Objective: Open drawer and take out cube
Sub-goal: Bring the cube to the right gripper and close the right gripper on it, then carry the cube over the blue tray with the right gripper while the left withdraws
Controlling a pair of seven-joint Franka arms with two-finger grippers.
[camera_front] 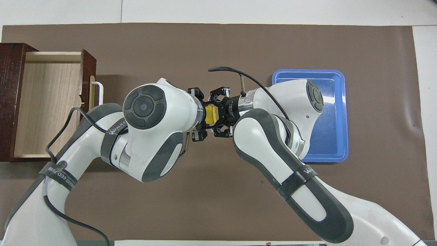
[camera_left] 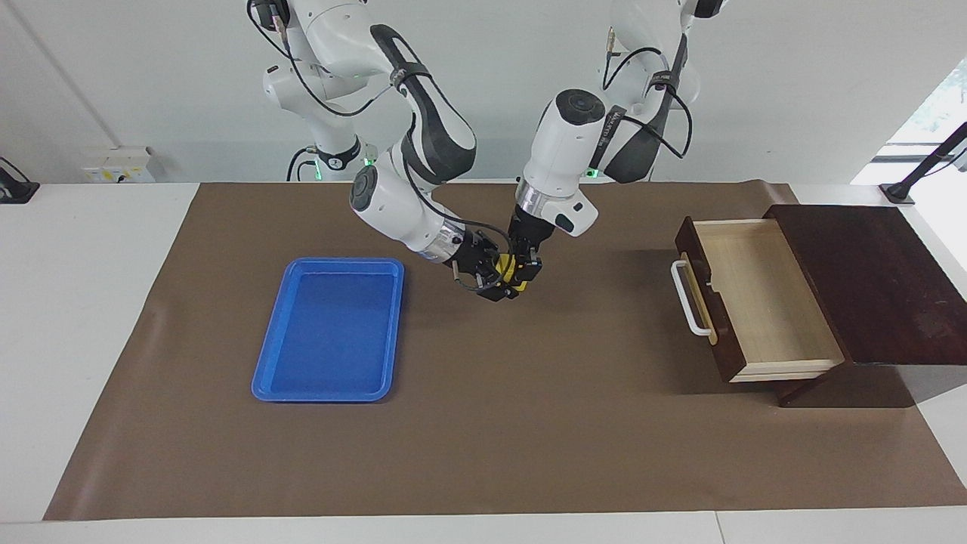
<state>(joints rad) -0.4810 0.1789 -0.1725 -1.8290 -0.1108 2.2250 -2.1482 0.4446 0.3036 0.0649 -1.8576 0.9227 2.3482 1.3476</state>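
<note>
The drawer [camera_left: 763,298] of the dark wooden box stands pulled open at the left arm's end of the table, and its pale interior is empty; it also shows in the overhead view [camera_front: 47,102]. The yellow cube [camera_left: 507,266] is up in the air over the middle of the mat, also seen from overhead [camera_front: 210,115]. My left gripper [camera_left: 523,273] points down and is shut on the cube. My right gripper [camera_left: 497,284] comes in sideways from the tray's side and is right against the cube.
A blue tray [camera_left: 332,264] lies empty on the brown mat toward the right arm's end; the right arm partly covers the blue tray [camera_front: 307,72] from overhead. The drawer's white handle [camera_left: 689,298] sticks out toward the middle of the mat.
</note>
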